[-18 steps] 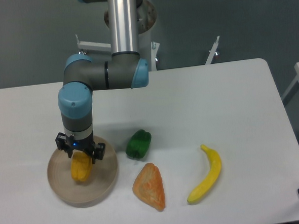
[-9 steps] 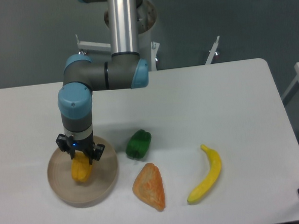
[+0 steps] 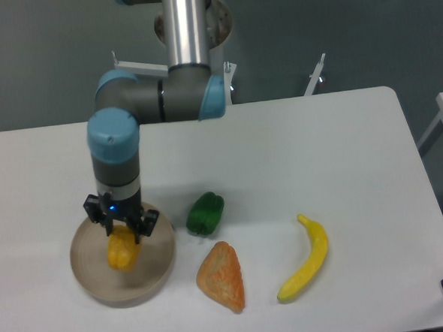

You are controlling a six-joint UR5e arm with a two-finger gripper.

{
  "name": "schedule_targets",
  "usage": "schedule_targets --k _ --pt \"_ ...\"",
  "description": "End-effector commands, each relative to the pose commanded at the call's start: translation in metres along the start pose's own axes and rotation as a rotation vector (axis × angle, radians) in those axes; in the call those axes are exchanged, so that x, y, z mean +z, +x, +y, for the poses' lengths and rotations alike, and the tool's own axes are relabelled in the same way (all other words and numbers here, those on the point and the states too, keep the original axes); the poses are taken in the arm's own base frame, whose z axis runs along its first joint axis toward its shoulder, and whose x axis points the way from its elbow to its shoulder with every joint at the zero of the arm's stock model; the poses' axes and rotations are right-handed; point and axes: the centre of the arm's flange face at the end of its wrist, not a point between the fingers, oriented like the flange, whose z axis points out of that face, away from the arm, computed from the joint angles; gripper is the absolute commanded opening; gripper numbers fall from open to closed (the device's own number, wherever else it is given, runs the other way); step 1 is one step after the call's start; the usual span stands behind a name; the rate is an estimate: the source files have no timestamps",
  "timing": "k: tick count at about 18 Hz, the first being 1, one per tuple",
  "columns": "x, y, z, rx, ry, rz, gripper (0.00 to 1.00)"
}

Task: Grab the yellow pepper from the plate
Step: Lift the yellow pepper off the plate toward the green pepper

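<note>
The yellow pepper (image 3: pixel 123 250) is a small blocky yellow-orange piece over the middle of the plate (image 3: pixel 156 271), a round beige-tan dish at the table's front left. My gripper (image 3: pixel 122 234) points straight down and is shut on the pepper's top. The pepper's upper part and stem are hidden by the fingers. I cannot tell whether the pepper still touches the plate.
A green pepper (image 3: pixel 206 213) lies just right of the plate. An orange-brown triangular pastry (image 3: pixel 222 276) lies in front of it. A long yellow banana (image 3: pixel 306 259) lies further right. The table's front edge is close below the plate.
The arm and gripper have shifted slightly up and to the right, and the yellow pepper has moved with them.
</note>
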Motion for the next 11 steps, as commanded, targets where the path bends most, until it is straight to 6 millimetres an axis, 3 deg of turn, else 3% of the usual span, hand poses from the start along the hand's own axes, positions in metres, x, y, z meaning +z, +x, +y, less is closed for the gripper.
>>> schedule_targets --k 5,7,11 --pt "-0.021 -0.071 0.027 0.105 -0.017 -0.026 0.45" --pt "-0.043 -0.121 0.044 0.126 -0.004 -0.061 0.45" --pt "-0.055 -0.171 0.063 0.186 -0.006 -0.09 0.45"
